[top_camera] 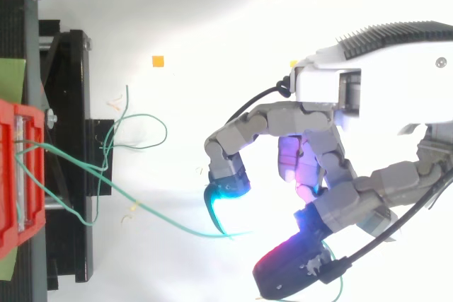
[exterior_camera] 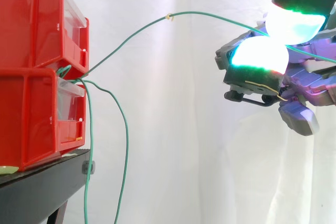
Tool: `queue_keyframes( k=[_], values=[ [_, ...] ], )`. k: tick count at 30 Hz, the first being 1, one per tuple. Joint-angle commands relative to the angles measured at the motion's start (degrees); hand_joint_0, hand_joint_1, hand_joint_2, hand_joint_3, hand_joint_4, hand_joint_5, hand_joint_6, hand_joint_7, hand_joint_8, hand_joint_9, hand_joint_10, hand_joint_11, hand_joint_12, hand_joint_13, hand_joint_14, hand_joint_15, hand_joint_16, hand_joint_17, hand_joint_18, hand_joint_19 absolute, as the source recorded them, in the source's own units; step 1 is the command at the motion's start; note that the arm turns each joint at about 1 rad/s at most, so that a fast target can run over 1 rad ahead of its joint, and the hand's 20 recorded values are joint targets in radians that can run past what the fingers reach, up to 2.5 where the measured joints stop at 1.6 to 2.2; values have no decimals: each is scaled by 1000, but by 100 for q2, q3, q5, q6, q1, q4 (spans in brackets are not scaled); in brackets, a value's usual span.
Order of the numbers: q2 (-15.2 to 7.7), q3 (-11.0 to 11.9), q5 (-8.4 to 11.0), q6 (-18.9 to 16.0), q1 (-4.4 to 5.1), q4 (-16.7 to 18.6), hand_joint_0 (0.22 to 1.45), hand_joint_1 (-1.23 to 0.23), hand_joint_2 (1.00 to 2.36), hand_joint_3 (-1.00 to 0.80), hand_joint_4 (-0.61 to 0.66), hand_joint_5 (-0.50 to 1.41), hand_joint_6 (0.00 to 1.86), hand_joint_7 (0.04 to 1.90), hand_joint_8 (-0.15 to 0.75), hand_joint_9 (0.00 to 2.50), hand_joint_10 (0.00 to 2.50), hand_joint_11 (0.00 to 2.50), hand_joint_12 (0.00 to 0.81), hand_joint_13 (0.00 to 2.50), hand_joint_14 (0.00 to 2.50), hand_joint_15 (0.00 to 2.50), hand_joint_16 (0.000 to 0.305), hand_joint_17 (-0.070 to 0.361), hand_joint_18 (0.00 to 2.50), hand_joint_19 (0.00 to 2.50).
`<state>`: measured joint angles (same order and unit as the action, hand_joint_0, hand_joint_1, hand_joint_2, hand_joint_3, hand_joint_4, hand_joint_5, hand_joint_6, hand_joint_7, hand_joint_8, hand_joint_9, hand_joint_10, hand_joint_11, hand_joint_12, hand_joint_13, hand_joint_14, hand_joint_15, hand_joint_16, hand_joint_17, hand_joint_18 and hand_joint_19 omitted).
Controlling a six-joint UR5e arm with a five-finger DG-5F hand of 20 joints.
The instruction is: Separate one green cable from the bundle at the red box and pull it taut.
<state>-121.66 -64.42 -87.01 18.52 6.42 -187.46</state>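
Two red bins are stacked at the left, the upper one [exterior_camera: 31,24] on the lower one [exterior_camera: 31,119]. A bundle of green cables [exterior_camera: 67,71] comes out between them. One green cable [exterior_camera: 136,31] rises from the bundle in a shallow arc to the right and runs between two glowing fingertips [exterior_camera: 260,53] of my hand [exterior_camera: 310,85]. The hand's fingers are curled and pinch this cable. From above, the same cable [top_camera: 141,208] runs from the red box [top_camera: 10,175] to the cyan fingertip [top_camera: 228,187] of the hand [top_camera: 318,146]. The cable still curves a little.
Other green cables [exterior_camera: 126,145] hang loose from the bundle down past the black stand [exterior_camera: 37,187]. A small pale tag [exterior_camera: 169,17] sits on the held cable. From above, loose cable loops [top_camera: 134,132] lie beside the stand [top_camera: 71,104]. A white curtain is behind.
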Motion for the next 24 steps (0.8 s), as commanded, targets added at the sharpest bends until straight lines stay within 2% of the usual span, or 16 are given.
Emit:
queue_keyframes(
  k=[1, 24],
  values=[
    [2, 0, 0, 3, 0, -1, 737, -774, 1018, -184, 87, 135, 504, 1372, 147, 1955, 22, 653, 313, 1449, 28, 815, 35, 79, 933, 665],
    [-6, 0, 0, -6, 0, -1, 735, -776, 1018, -182, 85, 135, 504, 1368, 142, 1955, 22, 657, 310, 1444, 26, 811, 35, 79, 911, 657]
  ],
)
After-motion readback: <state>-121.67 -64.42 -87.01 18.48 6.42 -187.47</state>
